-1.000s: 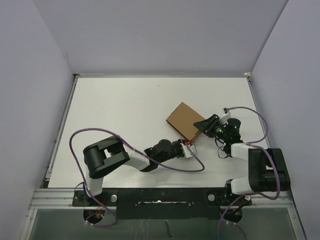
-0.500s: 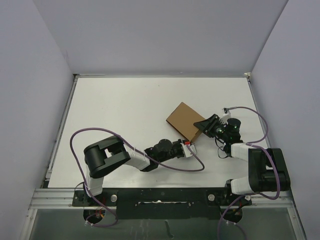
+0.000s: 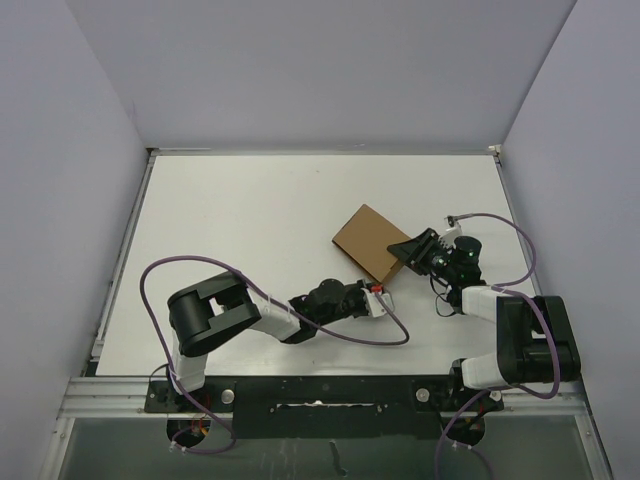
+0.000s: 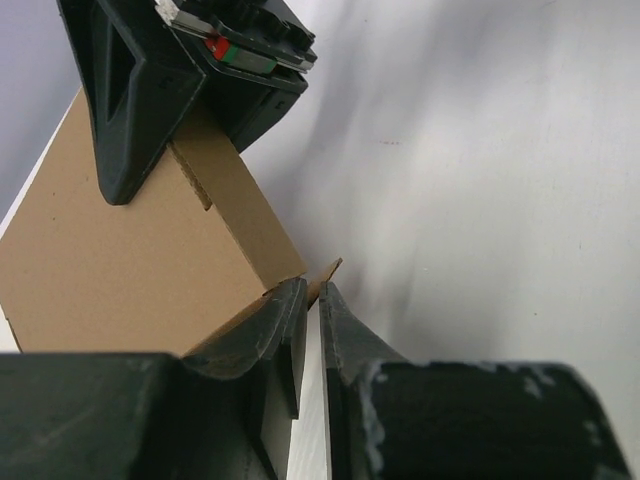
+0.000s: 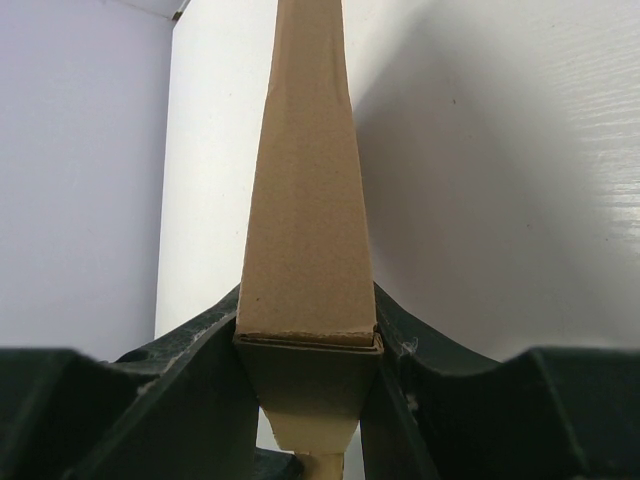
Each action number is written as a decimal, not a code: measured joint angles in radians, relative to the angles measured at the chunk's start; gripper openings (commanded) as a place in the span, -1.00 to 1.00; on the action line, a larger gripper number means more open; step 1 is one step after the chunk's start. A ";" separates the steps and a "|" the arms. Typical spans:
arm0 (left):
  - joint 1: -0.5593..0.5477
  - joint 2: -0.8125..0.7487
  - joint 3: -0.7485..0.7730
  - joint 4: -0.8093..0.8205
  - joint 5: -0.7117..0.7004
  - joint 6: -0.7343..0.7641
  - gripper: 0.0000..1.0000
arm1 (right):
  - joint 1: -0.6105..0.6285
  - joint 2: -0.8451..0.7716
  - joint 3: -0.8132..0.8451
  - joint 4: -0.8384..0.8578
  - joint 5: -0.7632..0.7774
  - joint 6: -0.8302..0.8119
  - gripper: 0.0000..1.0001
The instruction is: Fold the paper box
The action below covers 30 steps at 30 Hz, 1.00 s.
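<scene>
The paper box point(image 3: 365, 235) is a flat brown cardboard box held askew above the white table, right of centre. My right gripper point(image 3: 405, 250) is shut on its right end. In the right wrist view the box point(image 5: 305, 200) stands edge-on, squeezed between both fingers of that gripper point(image 5: 308, 310). My left gripper point(image 3: 380, 293) sits at the box's near corner. In the left wrist view its fingers point(image 4: 290, 310) are almost together, with a thin cardboard flap tip point(image 4: 328, 272) pinched between them beside the box body point(image 4: 120, 260). The right gripper point(image 4: 150, 90) shows on the box's far end.
The white table point(image 3: 250, 220) is bounded by grey walls at the back and sides. Purple cables point(image 3: 390, 335) loop over the table near both arms. A metal rail point(image 3: 300, 390) runs along the near edge.
The left gripper's jaws have narrowed onto the flap tip at the box's near corner. The box and the right gripper have stayed where they were.
</scene>
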 measured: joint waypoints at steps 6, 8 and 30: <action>0.000 0.000 0.011 -0.063 0.000 0.042 -0.56 | 0.000 0.010 0.003 0.001 0.000 -0.002 -0.57; 0.000 -0.002 0.024 -0.097 0.000 0.064 -0.53 | 0.000 0.012 0.003 0.001 0.000 -0.002 -0.57; -0.006 -0.002 0.076 -0.196 -0.018 0.108 -0.63 | 0.000 0.015 0.005 0.001 -0.001 -0.001 -0.57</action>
